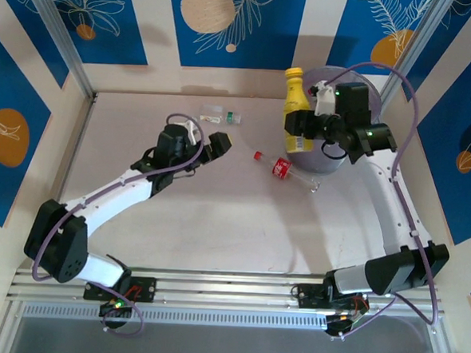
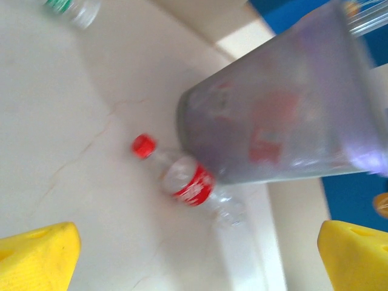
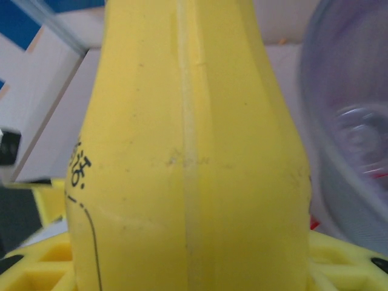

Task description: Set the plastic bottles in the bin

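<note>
Risk first: my right gripper (image 1: 300, 131) grasps the yellow bottle (image 1: 295, 96) beside the bin (image 2: 303, 79), upper right of the overhead frame. Letting go before it clears the rim would drop it outside. My left gripper (image 1: 220, 143) hangs released over the tabletop (image 1: 177, 221).

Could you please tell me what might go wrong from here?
1. The yellow plastic bottle in the right gripper sits beside the translucent purple bin, not above it; it may knock the rim or fall outside.
2. The clear red-capped plastic bottle lies right by the bin's base; the open left gripper reaching for it might push the bin or roll the bottle away.
</note>
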